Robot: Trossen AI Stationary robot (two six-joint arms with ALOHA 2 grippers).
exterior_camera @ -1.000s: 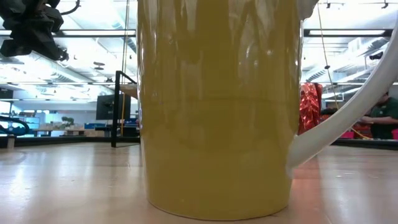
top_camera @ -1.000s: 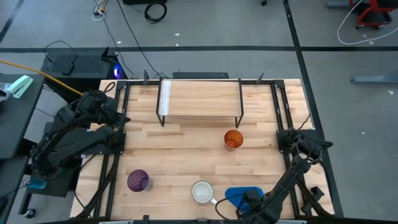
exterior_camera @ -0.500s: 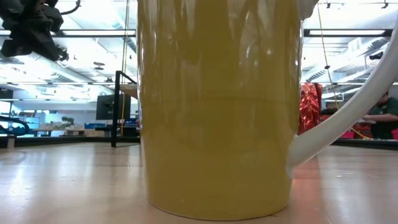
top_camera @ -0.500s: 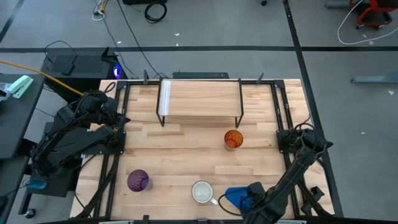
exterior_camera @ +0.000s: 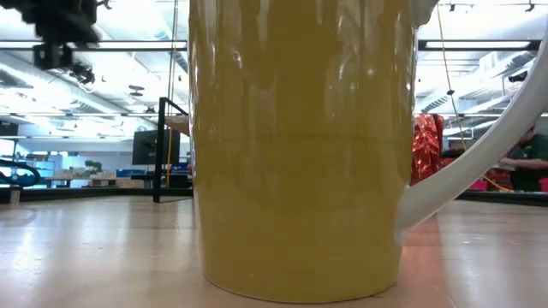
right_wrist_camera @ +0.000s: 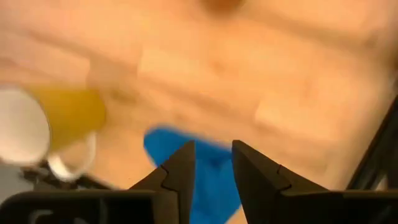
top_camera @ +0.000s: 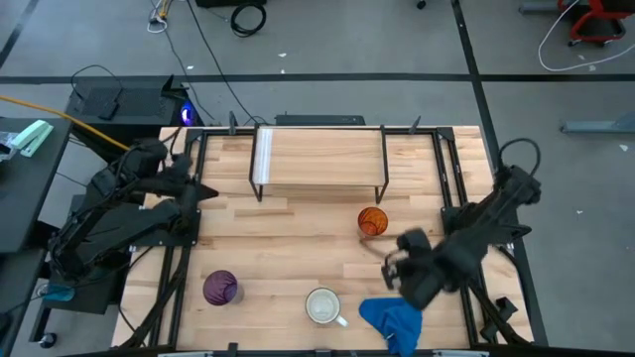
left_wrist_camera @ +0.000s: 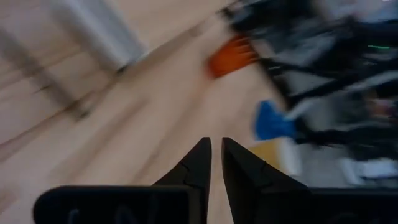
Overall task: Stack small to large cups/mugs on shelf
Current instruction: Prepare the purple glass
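**Three cups still on the tabletop, shelf bare, right gripper empty above the blue cloth**

In the low view we see almost nothing but the mug (exterior_camera: 300,150): its yellow-looking wall fills the middle of the picture, its top is cut off, and only a part of its white handle shows. Both wrist views are smeared, so we can make out colours there but few outlines.

From above, the shelf (top_camera: 319,157) stands at the far edge of the table (top_camera: 288,253), and its board carries nothing. The orange cup (top_camera: 372,221) stands just in front of the shelf's right leg. The purple tumbler (top_camera: 220,288) stands near the front left, well apart from the others, and the white mug sits at the front edge, with the blue cloth (top_camera: 392,319) just to its right. We see a wide stretch of bare wood between the shelf and the front row.

The right gripper (top_camera: 397,268) hangs above the table between the orange cup and the cloth, with the arm bent back to its base at the right edge. Its fingers (right_wrist_camera: 180,171) stand apart with nothing between them.

The left gripper (top_camera: 198,190) stays by the table's left edge, beside the shelf's left end, and its fingers (left_wrist_camera: 199,165) are nearly together around nothing.
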